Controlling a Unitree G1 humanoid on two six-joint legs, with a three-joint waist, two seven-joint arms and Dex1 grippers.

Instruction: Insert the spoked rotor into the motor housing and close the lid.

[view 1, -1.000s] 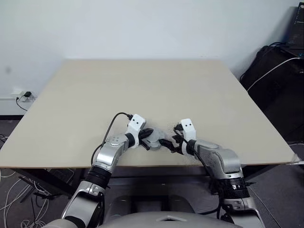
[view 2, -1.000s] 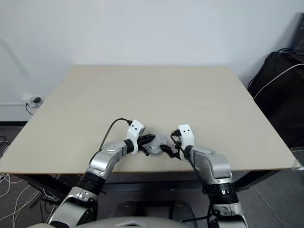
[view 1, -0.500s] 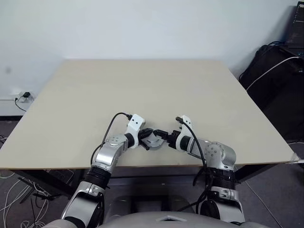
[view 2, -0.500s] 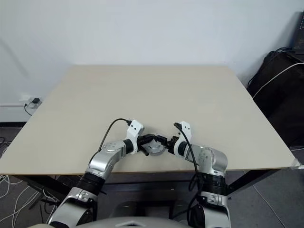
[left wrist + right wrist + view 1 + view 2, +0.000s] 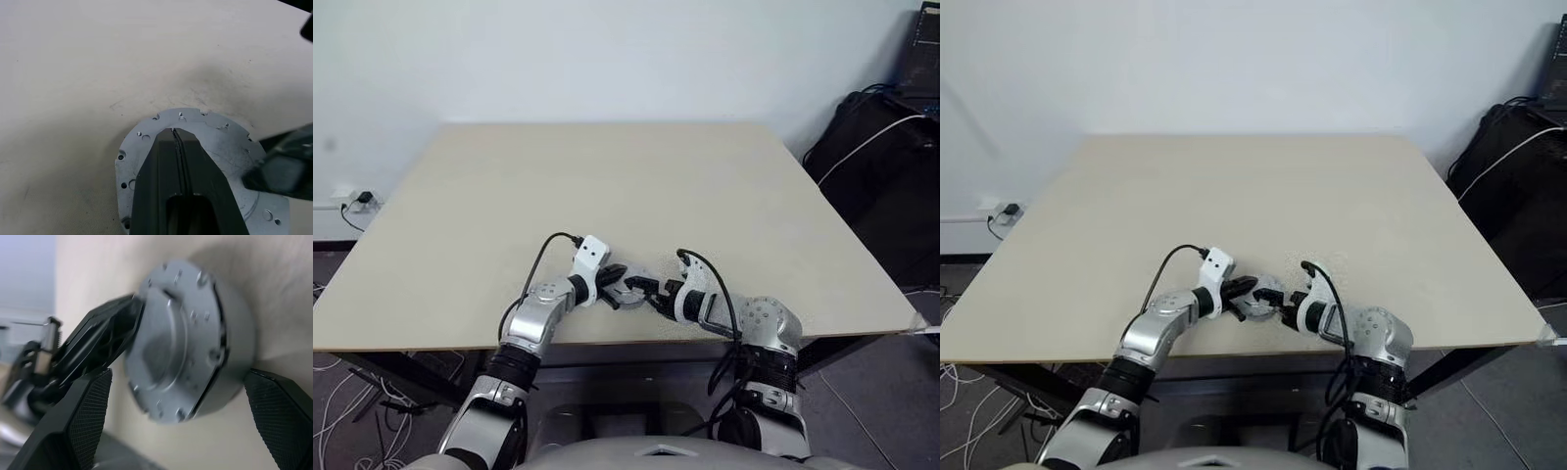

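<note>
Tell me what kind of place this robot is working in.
Probably an office or lab workroom: a bare light wooden table against a plain white wall, a wall socket with trailing cables on the left, and black bags with a white cable on the right.

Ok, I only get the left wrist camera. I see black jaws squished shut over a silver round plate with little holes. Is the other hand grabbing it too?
Observer: Not yet, as far as I can see. The right gripper has its jaws wide open, one finger on each side of the part.
Operator: Is my plate just a flat thing?
Observer: No. From the right wrist view it is the face of a thick grey drum, the motor housing.
Operator: Where is it on the table?
Observer: From the head view it sits near the front edge of the table, between the two arms.
</note>
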